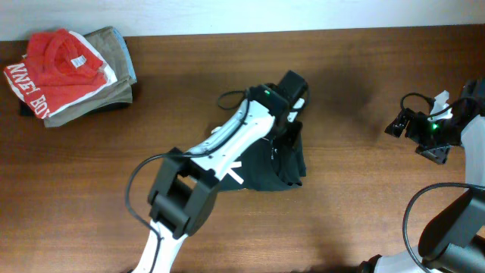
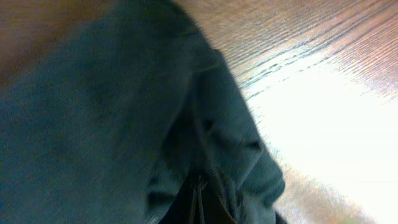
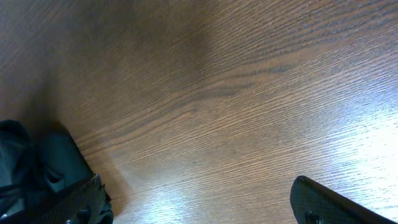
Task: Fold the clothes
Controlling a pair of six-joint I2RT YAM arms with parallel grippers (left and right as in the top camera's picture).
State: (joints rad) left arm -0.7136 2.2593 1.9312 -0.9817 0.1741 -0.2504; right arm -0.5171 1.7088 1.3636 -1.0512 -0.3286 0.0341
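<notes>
Dark green-black T-shirt (image 2: pixel 93 124) fabric fills the left wrist view, its creases drawing in toward the left gripper (image 1: pixel 292 127), which is closed and appears to be pinching a fold. Directly under and around that gripper the shirt lies bunched on the table (image 1: pixel 356 205), a scrap of white lettering (image 1: pixel 236 174) showing. Recommended: lift slowly and draw the edge out flat before folding. Well off to the side, the right gripper (image 3: pixel 196 196) hangs spread wide, empty.
</notes>
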